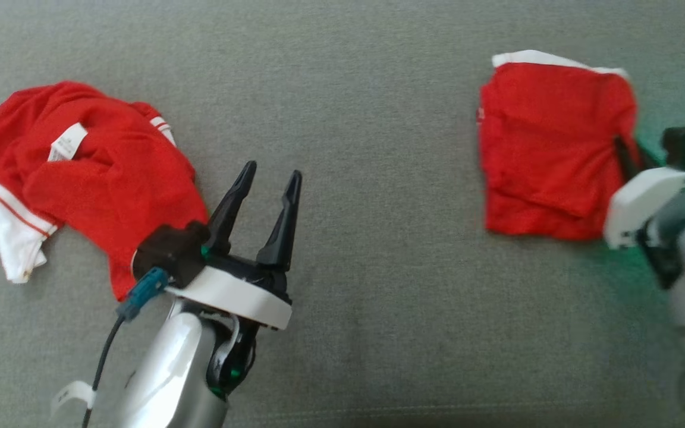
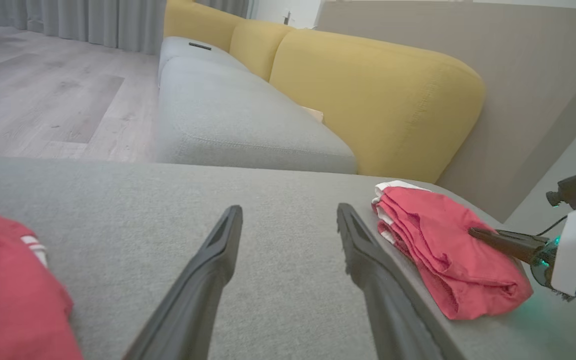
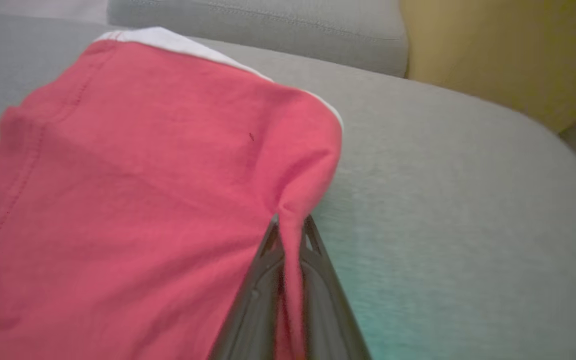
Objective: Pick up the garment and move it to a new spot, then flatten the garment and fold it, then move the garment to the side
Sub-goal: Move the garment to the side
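A folded red garment with a white edge lies flat at the right of the grey cushion. My right gripper is shut on its right edge, and a fold of red cloth is pinched between the fingers. From the left wrist view, the folded garment shows with the right gripper clamped on its right side. My left gripper hovers open over the middle of the cushion with nothing between its fingers.
A crumpled red and white garment with a white label lies at the left, just beside the left wrist. Beyond the cushion are a yellow sofa back, a further grey seat and a wooden floor.
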Robot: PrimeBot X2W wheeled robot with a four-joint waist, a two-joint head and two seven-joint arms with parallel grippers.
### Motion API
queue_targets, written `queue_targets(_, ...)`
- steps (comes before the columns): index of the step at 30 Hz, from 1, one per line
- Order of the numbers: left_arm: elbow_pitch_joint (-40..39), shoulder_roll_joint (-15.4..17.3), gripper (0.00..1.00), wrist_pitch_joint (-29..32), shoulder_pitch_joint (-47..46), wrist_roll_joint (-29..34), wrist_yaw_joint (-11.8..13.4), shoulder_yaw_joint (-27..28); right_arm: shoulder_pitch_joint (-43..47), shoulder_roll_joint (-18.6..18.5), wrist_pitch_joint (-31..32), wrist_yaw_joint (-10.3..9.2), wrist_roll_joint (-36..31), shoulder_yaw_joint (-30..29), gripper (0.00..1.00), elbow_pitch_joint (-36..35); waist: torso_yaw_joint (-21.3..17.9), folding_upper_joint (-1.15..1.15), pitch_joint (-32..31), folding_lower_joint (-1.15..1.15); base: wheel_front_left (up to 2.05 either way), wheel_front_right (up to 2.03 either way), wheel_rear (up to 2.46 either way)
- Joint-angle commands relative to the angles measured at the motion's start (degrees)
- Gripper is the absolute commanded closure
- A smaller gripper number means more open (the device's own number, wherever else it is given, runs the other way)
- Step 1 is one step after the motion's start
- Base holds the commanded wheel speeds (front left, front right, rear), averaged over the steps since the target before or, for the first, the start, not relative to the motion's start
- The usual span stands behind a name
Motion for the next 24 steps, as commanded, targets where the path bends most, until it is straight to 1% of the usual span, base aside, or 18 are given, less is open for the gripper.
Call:
queue_targets(1, -2.2, 0.42, 0.0, -0.35, -2.3, -0.44, 0.07, 1.17, -2.25, -3.69, -0.5, -0.05, 0.51, 2.99, 1.0, -2.64, -0.38, 0.0, -0.18, 0.0, 0.0, 0.0, 0.0)
queue_targets(5, -2.65, 0.42, 0.0, -0.35, -2.78, -0.77, 0.32, 0.67, -2.79, -12.81, -0.06, -0.05, 2.48, 9.72, 1.0, -4.58, -0.45, 0.0, 0.5, 0.0, 0.0, 0.0, 0.0)
queue_targets(6, -2.65, 0.42, 0.0, -0.35, -2.78, -0.77, 0.32, 0.67, -2.79, -12.81, -0.06, -0.05, 2.48, 9.72, 1.0, -4.58, -0.45, 0.0, 0.5, 0.0, 0.0, 0.0, 0.0)
queue_targets(10, -3.0, 0.42, 0.0, -0.35, -3.42, -1.05, 0.23, 0.17, -3.83, -22.22, 0.24, -0.05, 3.9, 12.95, 1.0, -3.67, 0.39, 0.0, 1.87, 0.0, 0.0, 0.0, 0.0)
queue_targets(14, -3.04, 0.42, 0.0, -0.35, -3.99, -1.11, 0.12, 0.23, -5.69, -28.46, -0.39, -0.05, 4.52, 13.51, 1.0, -1.41, 1.76, 0.0, 3.5, 0.0, 0.0, 0.0, 0.0)
queue_targets(18, -3.2, 0.42, 0.0, -0.35, -4.54, -1.14, 0.02, 0.61, -7.93, -31.61, -1.12, -0.05, 4.7, 12.23, 1.0, 1.96, 3.17, 0.0, 4.82, 0.0, 0.0, 0.0, 0.0)
queue_targets(20, -3.33, 0.42, 0.0, -0.35, -4.7, -1.18, -0.01, 0.86, -9.03, -32.35, -1.28, -0.05, 3.93, 11.37, 1.0, 3.72, 3.71, 0.0, 5.3, 0.0, 0.0, 0.0, 0.0)
queue_targets(24, -3.4, 0.42, 0.0, -0.35, -4.81, -1.18, -0.06, 1.21, -10.51, -32.43, -1.55, -0.05, 2.18, 9.69, 1.0, 6.94, 4.34, 0.0, 5.79, 0.0, 0.0, 0.0, 0.0)
